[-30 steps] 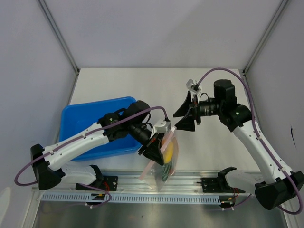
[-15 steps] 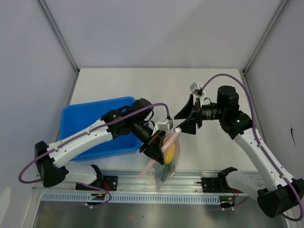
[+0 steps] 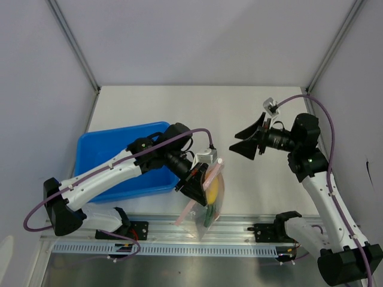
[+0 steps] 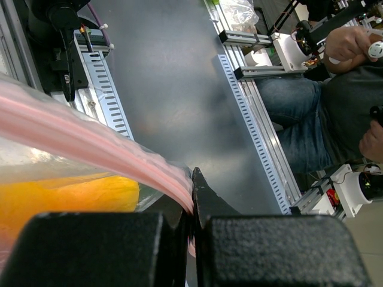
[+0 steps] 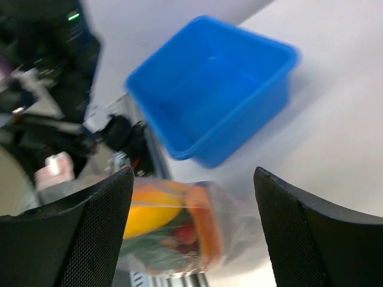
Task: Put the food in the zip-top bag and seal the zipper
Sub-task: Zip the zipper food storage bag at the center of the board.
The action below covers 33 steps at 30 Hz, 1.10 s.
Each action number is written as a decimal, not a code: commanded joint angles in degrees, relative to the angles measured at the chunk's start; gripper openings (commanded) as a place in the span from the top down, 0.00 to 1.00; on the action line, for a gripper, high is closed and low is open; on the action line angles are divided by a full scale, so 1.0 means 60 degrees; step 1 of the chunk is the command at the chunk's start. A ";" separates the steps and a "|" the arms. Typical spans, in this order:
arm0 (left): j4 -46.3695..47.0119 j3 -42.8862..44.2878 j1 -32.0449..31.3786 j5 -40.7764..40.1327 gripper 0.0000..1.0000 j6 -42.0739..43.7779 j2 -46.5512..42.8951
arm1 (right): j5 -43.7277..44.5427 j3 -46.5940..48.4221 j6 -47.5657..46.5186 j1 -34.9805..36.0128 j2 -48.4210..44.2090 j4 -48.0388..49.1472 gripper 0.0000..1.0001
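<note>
The clear zip-top bag [image 3: 213, 202] hangs at the table's near edge, its pinkish-red zipper [image 3: 203, 186] pinched in my left gripper [image 3: 199, 186], which is shut on the strip. The left wrist view shows the zipper [image 4: 90, 137] running into the closed jaws of the left gripper [image 4: 192, 190], with a yellow-orange piece [image 4: 60, 197] under it. The right wrist view shows the bag [image 5: 239, 221] holding the yellow piece [image 5: 149, 214], an orange wedge [image 5: 206, 230], a red tomato [image 5: 187, 232] and a green piece [image 5: 146, 252]. My right gripper [image 3: 240, 144] is open, empty and well right of the bag.
The blue tray [image 3: 99, 156] stands left of the bag, under the left arm; it also shows in the right wrist view [image 5: 209, 89]. An aluminium rail [image 3: 161, 230] runs along the near edge. A person sits beyond the rails in the left wrist view [image 4: 323, 101].
My right gripper has drawn back to the right, away from the bag's mouth, and stays open. The left gripper still holds the zipper in about the same place.
</note>
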 commanded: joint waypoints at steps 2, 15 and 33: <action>0.0075 0.0318 0.0064 0.0439 0.99 0.0333 -0.0075 | -0.2153 -0.0133 0.0219 0.0914 -0.0288 0.1520 0.16; 0.0265 0.0025 0.0137 0.0717 0.99 0.0318 -0.0339 | -0.2109 -0.0044 0.0142 0.2996 0.0561 0.1573 0.29; 0.0514 -0.0239 0.0254 0.0966 0.99 0.0172 -0.0588 | -0.3106 -0.0058 0.0420 0.3552 0.1030 0.2056 0.94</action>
